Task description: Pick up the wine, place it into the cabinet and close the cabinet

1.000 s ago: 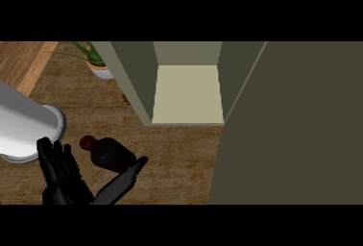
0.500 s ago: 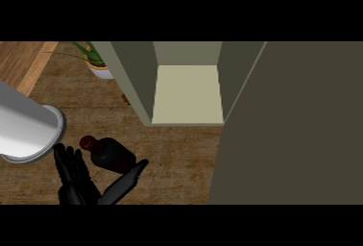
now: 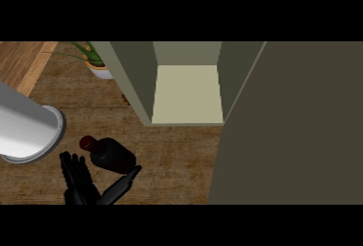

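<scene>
- hand (image 3: 89, 185) spread wide just behind the wine (image 3: 111, 154), holding nothing.
- i'd worry the thumb tips it as fingers close.
- cabinet (image 3: 188, 93) open.

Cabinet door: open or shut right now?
Open. The cabinet shows its pale inner shelf, and the door is swung out at the view's right.

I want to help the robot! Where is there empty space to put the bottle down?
The cabinet shelf is bare, between its side walls. The brown counter is free between the cabinet front and the wine bottle. It is crowded at the lower left: the hand, bottle and grey forearm sit close together. A potted plant fills the far left corner.
</scene>
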